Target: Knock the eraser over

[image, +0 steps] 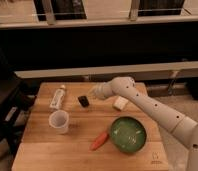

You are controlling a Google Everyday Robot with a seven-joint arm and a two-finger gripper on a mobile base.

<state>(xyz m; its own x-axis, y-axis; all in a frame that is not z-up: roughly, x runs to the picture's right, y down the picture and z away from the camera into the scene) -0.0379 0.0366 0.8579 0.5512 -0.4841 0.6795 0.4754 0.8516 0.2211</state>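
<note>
The eraser [83,101] is a small black block on the wooden table [37,150], left of centre towards the back. It looks tilted; I cannot tell whether it stands or lies. My gripper [95,92] is just right of and slightly behind the eraser, very close to its top. Whether they touch does not show. The white arm [152,107] reaches in from the right.
A white cup [59,121] stands in front-left of the eraser. A white bottle [57,96] lies at the back left. A flat white block [120,103] sits under the arm. A green bowl [127,134] and an orange carrot [99,141] are at the front right.
</note>
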